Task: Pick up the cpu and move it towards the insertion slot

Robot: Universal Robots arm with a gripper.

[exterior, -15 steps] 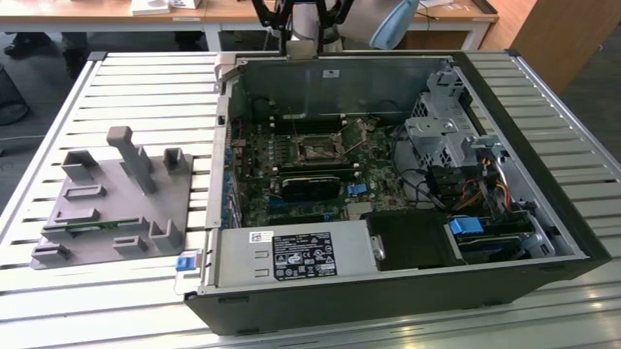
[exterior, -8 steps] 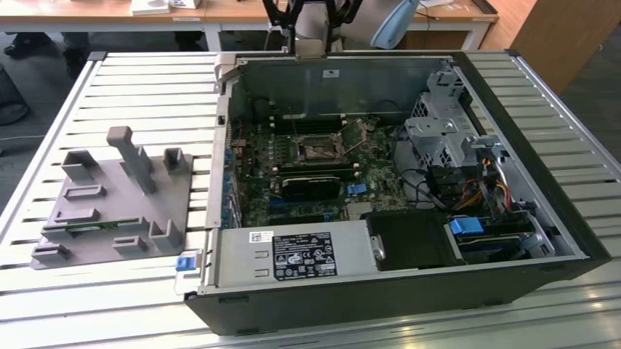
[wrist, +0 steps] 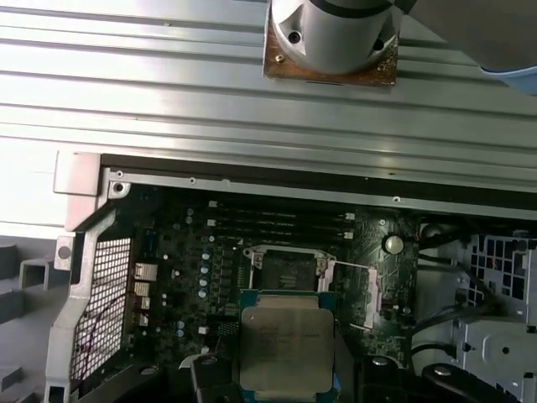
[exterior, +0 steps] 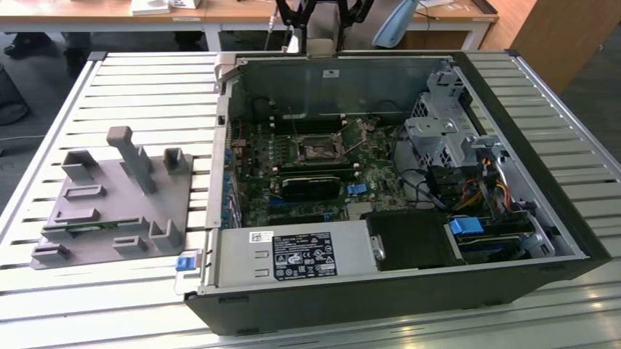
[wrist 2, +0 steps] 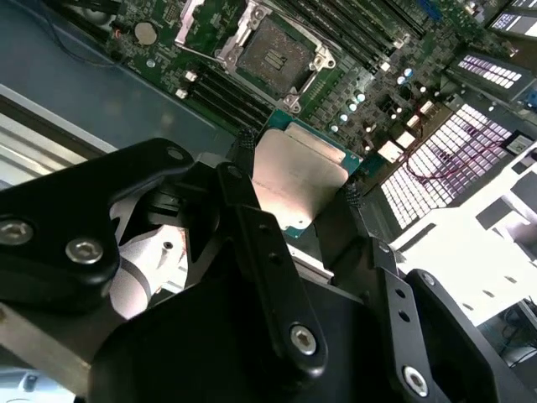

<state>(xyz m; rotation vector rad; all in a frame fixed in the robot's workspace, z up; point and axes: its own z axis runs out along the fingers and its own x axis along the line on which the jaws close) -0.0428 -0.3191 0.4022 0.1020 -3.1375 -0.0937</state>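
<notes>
My gripper (wrist 2: 298,168) is shut on the cpu (wrist 2: 295,180), a flat square chip with a silvery top and blue-green rim, gripped at two opposite edges by black fingers (wrist 2: 245,143). In the first wrist view the cpu (wrist: 285,348) hangs above the motherboard, just short of the insertion slot (wrist: 284,270), with the gripper (wrist: 289,378) around it. The insertion slot (wrist 2: 273,54) is a dark square socket in a shiny metal frame, and nothing sits in it. In the exterior view the insertion slot (exterior: 318,151) lies mid-board inside the open case, and the gripper (exterior: 318,33) hovers high over the case's far wall.
The open computer case (exterior: 543,218) lies on a slatted metal table (exterior: 145,94). Inside are a long black card (exterior: 310,185), a drive cage (exterior: 437,134), cables and a power supply (exterior: 291,254). A grey plastic fixture (exterior: 107,211) stands at the exterior view's left.
</notes>
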